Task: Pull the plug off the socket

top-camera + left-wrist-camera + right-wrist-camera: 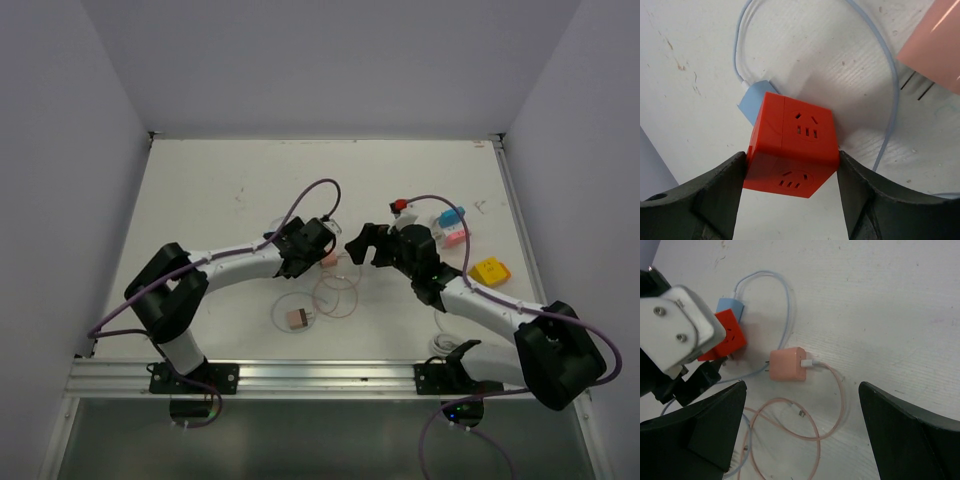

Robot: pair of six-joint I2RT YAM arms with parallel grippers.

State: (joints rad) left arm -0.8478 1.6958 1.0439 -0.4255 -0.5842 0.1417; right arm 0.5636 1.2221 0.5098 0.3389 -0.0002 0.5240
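Note:
A red cube socket (792,145) is clamped between my left gripper's (792,175) fingers and sits tilted. A light blue plug (752,102) sits against its far face, and its pale blue cable (890,100) loops over the table. The right wrist view shows the same red cube (729,339) and blue plug (730,306) at the left, under my left gripper (685,330). My right gripper (802,387) is open and empty above a pink charger (787,364) that lies unplugged on the table. In the top view the left gripper (318,238) and right gripper (362,243) face each other mid-table.
A pink cable (790,430) coils below the pink charger. A second pink adapter (297,318) lies near the front. At the right are a blue and pink socket (450,227) and a yellow one (490,270).

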